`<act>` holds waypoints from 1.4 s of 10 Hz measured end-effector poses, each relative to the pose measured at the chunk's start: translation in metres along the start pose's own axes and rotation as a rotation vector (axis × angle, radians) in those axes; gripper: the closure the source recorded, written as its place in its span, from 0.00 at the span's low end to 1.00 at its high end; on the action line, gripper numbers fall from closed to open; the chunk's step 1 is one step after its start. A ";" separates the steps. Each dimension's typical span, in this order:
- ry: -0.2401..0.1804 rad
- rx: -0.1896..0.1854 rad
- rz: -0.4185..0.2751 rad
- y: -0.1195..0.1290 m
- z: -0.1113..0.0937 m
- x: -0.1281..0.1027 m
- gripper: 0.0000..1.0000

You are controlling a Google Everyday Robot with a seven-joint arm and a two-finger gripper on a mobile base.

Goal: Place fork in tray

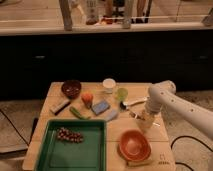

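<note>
The fork is a thin silver strip lying on the wooden table, right of centre and just above the orange bowl. My gripper hangs from the white arm that comes in from the right. It points down right over the fork's middle, open, and hides part of the fork. The green tray fills the table's front left, well left of the gripper, with a bunch of grapes inside it.
A white-handled utensil lies just behind the gripper. Further back stand a green cup, a white cup and a dark bowl. An orange fruit, a blue sponge and a green vegetable lie mid-table.
</note>
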 end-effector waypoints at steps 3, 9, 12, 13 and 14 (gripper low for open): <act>0.002 -0.003 -0.005 -0.001 0.002 -0.002 0.20; 0.009 -0.010 -0.008 -0.003 0.004 -0.002 0.20; 0.014 -0.014 -0.007 -0.003 0.005 0.000 0.20; 0.015 -0.016 -0.005 -0.003 0.006 0.000 0.20; 0.016 -0.018 -0.005 -0.003 0.006 -0.001 0.20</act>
